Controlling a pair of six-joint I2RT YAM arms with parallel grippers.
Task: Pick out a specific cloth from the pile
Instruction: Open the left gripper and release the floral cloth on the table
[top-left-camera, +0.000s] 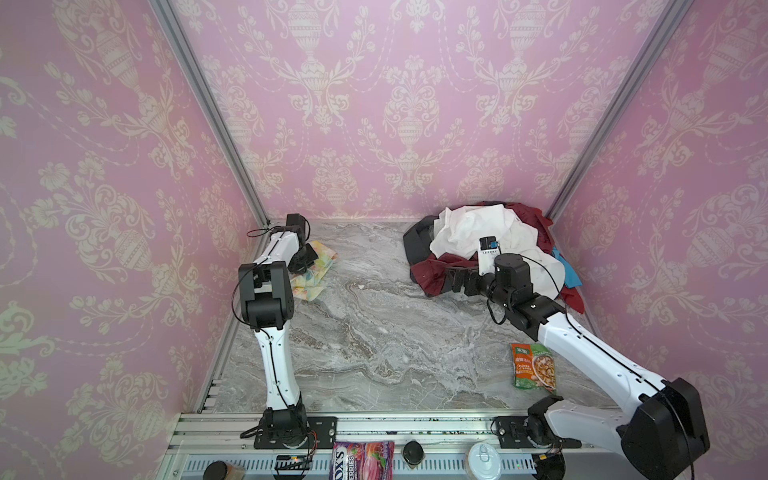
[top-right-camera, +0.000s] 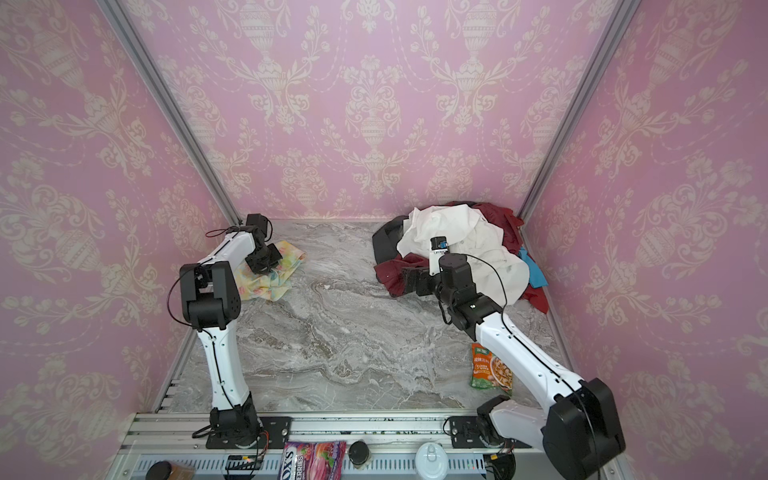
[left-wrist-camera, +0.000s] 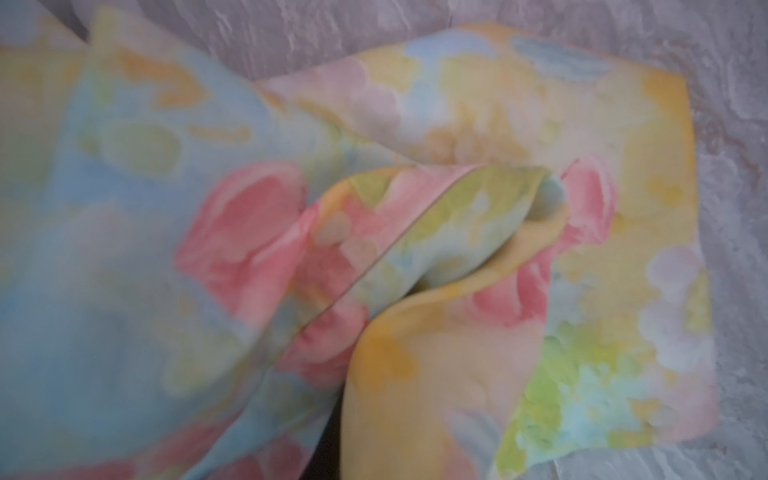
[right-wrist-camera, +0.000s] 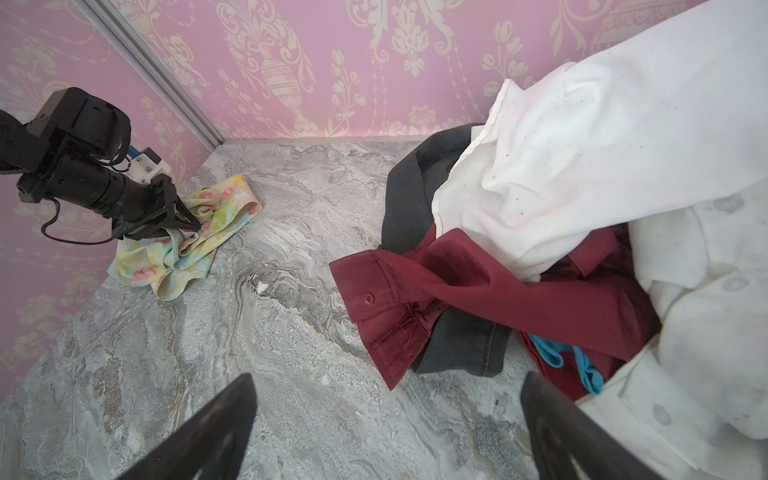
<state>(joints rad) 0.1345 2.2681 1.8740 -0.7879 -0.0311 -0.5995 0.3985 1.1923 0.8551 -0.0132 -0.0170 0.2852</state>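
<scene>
The cloth (top-left-camera: 309, 284) (top-right-camera: 266, 286), pastel yellow with pink flowers and blue-green patches, lies crumpled on the marble at the far left, well apart from the pile. My left gripper (top-left-camera: 309, 259) (right-wrist-camera: 195, 226) points down into it, its tips meeting on a raised fold. The cloth (left-wrist-camera: 457, 104) fills the left wrist view and hides the jaws. The pile (top-left-camera: 490, 232) (top-right-camera: 457, 232) sits in the far right corner: white garment (right-wrist-camera: 582, 166), maroon sleeve (right-wrist-camera: 478, 286), dark grey (right-wrist-camera: 407, 199), bright blue (right-wrist-camera: 552, 357). My right gripper (top-left-camera: 451, 282) (right-wrist-camera: 386, 386) stands open beside the maroon sleeve, holding nothing.
An orange and green snack packet (top-left-camera: 534, 365) (top-right-camera: 490, 365) lies on the marble table (top-left-camera: 374, 332) under the right forearm. Pink patterned walls close in the left, back and right sides. A candy bag (top-left-camera: 361, 459) and a can (top-left-camera: 484, 459) sit on the front rail.
</scene>
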